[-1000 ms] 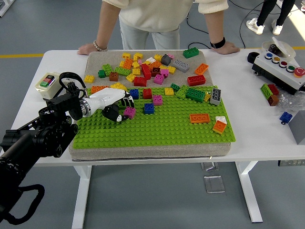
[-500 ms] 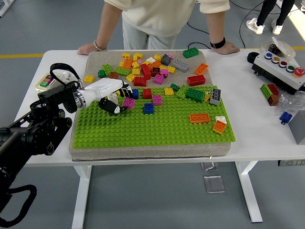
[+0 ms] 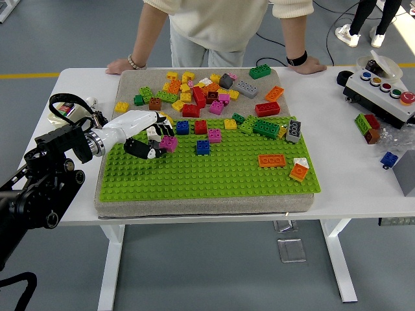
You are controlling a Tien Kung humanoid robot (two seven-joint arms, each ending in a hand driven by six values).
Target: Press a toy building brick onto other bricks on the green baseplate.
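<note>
The left robot hand [image 3: 150, 137] reaches in from the left over the far-left part of the green baseplate [image 3: 214, 175], its white-shelled fingers curled around a magenta brick [image 3: 169, 143] held at the fingertips, just above or on the studs, I cannot tell which; the right arm does not show. The baseplate lies on a grey pad [image 3: 130, 84] on the white worktop [image 3: 363, 188]; along its far edge stand a blue brick [image 3: 183, 127], a red brick [image 3: 200, 127], a pink brick [image 3: 214, 135] and another blue brick [image 3: 203, 148] slightly nearer; farther right sit a dark green brick [image 3: 265, 127], a grey brick [image 3: 293, 131], an orange flat brick [image 3: 272, 160] and an orange-and-white brick [image 3: 299, 170]. A loose heap of mixed bricks [image 3: 198, 91] covers the bare pad beyond the baseplate. A person stands at the far side, one hand [image 3: 118, 65] with a beaded bracelet and the other hand [image 3: 310, 64] with a dark wristband both resting flat on the worktop edge, apart from the bricks. At the right sits a button box [image 3: 382, 91] with coloured buttons; a few stray bricks [image 3: 369, 126] lie near it.
</note>
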